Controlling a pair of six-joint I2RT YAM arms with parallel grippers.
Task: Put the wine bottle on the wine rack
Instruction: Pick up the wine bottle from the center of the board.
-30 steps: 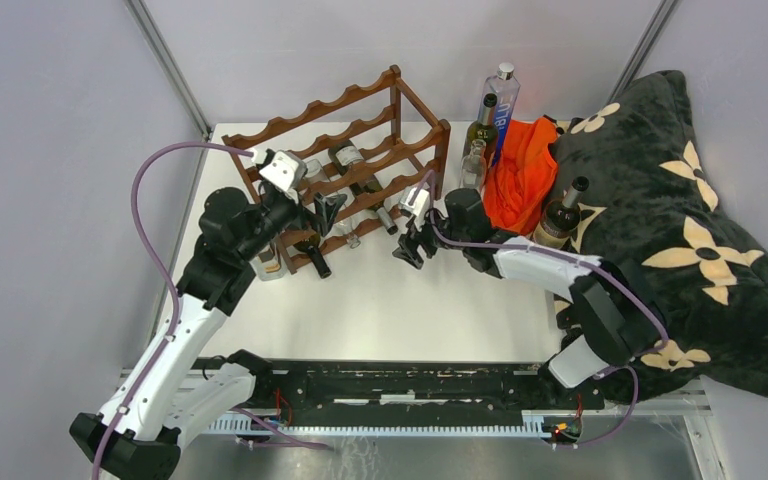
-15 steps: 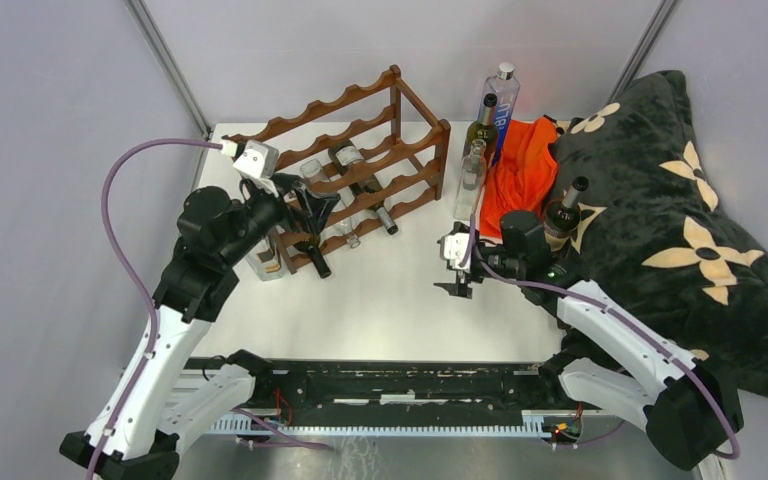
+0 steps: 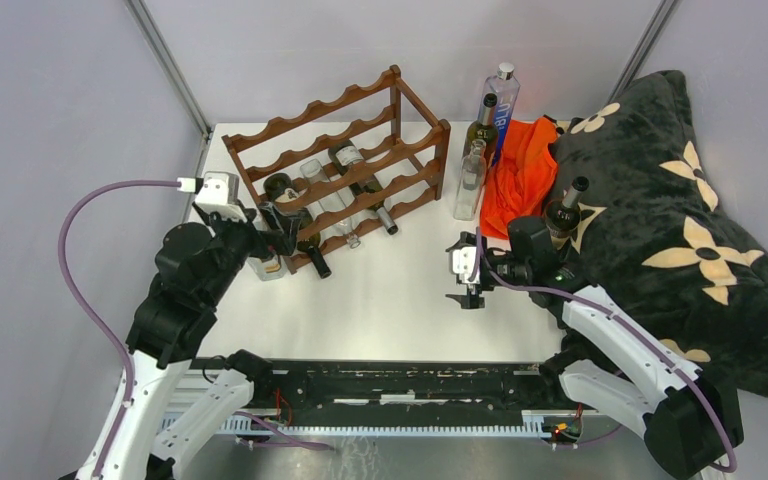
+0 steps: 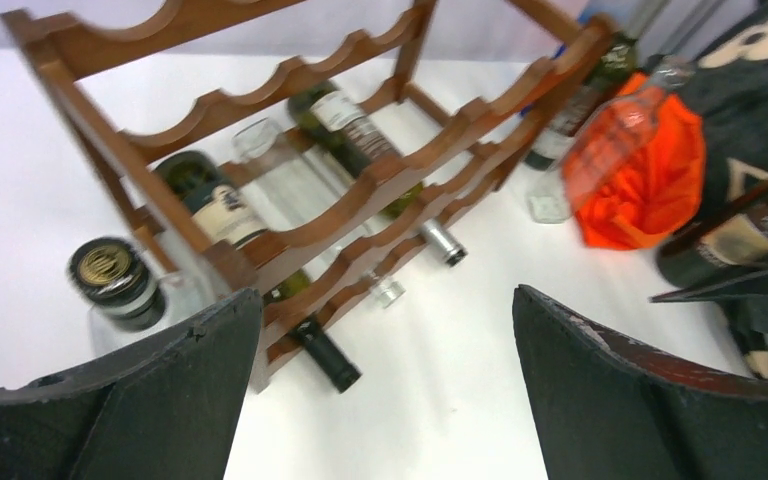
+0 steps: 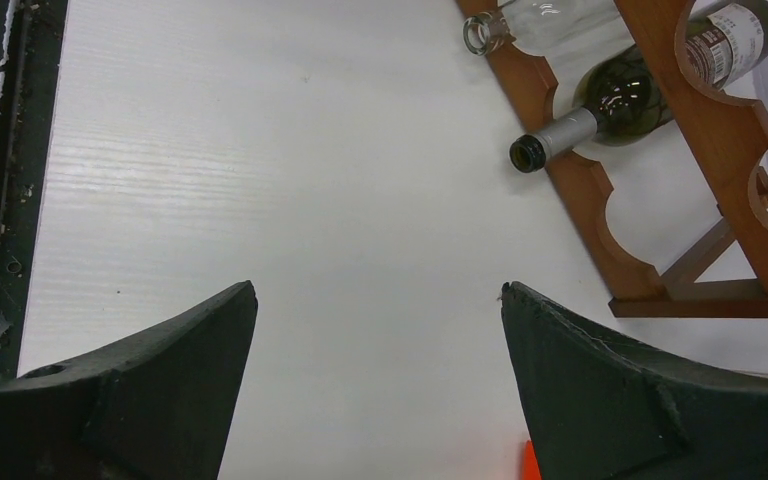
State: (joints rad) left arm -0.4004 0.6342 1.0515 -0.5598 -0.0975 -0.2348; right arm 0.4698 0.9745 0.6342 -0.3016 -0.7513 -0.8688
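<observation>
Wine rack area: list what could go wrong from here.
1. The open left hand hovers close to the wine rack's near left corner, where a capped bottle stands upright. A careless swing may topple it or shove the rack.
2. The right hand is open. Its arm runs right beside a dark bottle standing against the black blanket, so turning could tip it.
3. A clear bottle, green bottle and tall blue bottle stand bunched together. Grabbing one may knock its neighbours.

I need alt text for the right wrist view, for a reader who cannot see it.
The right gripper hangs open and empty above the white table. At the upper right is a corner of the wooden wine rack, with a dark green bottle and a clear bottle lying in it, necks pointing out.
</observation>
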